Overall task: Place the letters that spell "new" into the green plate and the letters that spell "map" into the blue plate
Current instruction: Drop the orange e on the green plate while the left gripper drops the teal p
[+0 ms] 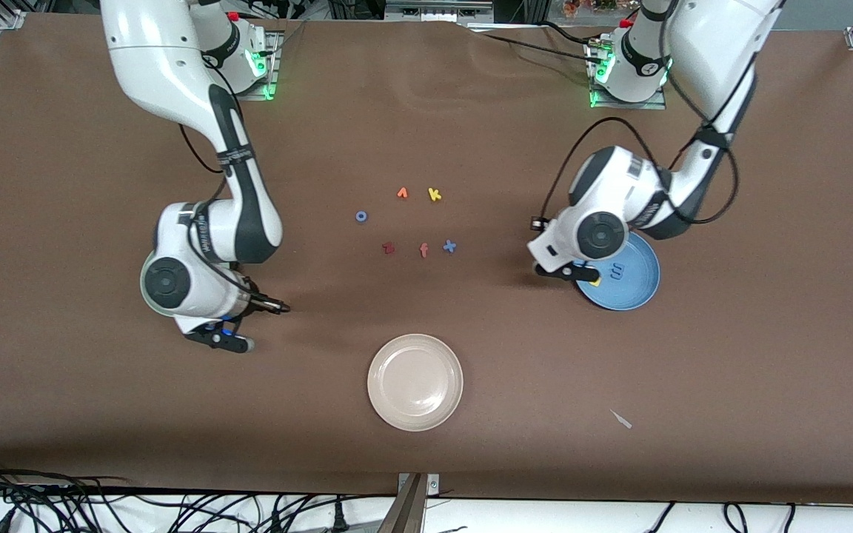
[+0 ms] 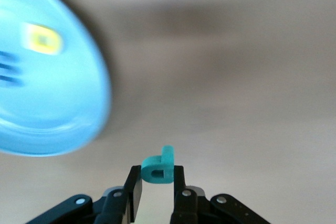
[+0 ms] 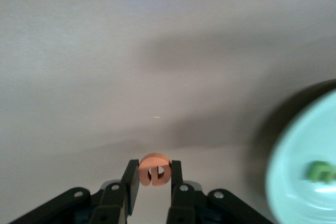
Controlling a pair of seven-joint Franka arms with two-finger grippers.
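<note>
between the arms lie spare letters (image 1: 419, 222) — left end effector (image 2: 157, 182) pinches "p" (image 2: 159, 169), right (image 3: 155, 182) pinches "e" (image 3: 154, 169).

Overhead lighting is even and bright across the brown table (image 1: 471, 111). Each arm casts a soft shadow beside it. Both wrist views show motion blur: the blue plate (image 2: 47, 77) and green plate (image 3: 310, 166) smear, overexposed and pale.

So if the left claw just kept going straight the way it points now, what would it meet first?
Probably just the brown tabletop. The left claw, shut on the teal "p", points at bare table beside the blue plate, whose rim sits off to one side of that line. Depth is hard to judge, so a graze is possible.
</note>
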